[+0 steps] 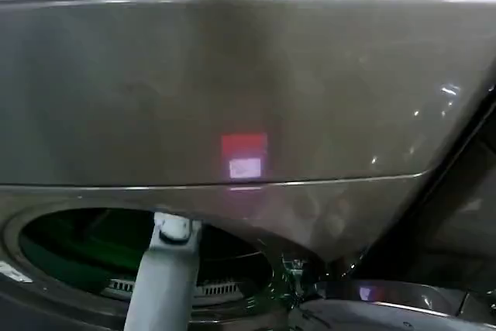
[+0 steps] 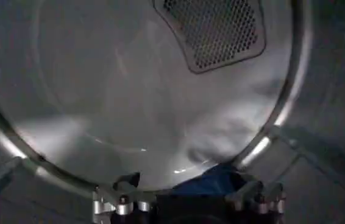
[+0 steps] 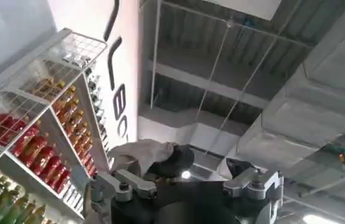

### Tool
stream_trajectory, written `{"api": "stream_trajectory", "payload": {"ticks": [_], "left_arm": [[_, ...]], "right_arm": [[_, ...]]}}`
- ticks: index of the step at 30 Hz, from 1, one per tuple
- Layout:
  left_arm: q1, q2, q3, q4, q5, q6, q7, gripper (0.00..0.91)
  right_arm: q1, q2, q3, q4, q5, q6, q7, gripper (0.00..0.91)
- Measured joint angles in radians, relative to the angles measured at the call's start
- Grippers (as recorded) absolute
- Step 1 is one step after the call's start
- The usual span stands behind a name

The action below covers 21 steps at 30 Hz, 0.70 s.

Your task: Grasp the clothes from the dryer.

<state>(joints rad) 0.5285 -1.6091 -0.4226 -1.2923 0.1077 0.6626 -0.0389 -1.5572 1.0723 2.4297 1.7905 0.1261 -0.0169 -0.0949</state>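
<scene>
The dryer [image 1: 232,91] fills the head view, its bronze-grey front close ahead with a red and white sticker [image 1: 244,156], and the left arm [image 1: 163,277] reaches into the round porthole at lower left. Inside the steel drum, the left hand [image 2: 188,198] is spread open around blue cloth [image 2: 212,181], below a perforated vent [image 2: 215,27]. The right hand [image 3: 184,182] points up toward the ceiling, open and empty beside shelves of bottles [image 3: 32,146].

My left arm [image 1: 163,284] reaches into the dryer [image 1: 248,91] porthole at near left; inside, a cloth [image 2: 212,181] lies just beyond my left gripper [image 2: 188,204]
</scene>
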Motion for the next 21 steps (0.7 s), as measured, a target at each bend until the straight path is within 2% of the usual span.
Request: {"api": "stream_trajectory", "payload": {"ticks": [12, 21], "left_arm": [[-0.155, 0.0, -0.042, 0.289, 0.051, -0.129, 0.039, 0.907], [-0.251, 0.0, -0.065, 0.44, 0.234, -0.201, 0.151, 0.907]], "right_arm": [[0.007, 0.0, -0.006, 0.0, 0.001, -0.001, -0.003, 0.907], [0.005, 0.003, -0.009, 0.003, 0.005, 0.0, -0.004, 0.907]]}}
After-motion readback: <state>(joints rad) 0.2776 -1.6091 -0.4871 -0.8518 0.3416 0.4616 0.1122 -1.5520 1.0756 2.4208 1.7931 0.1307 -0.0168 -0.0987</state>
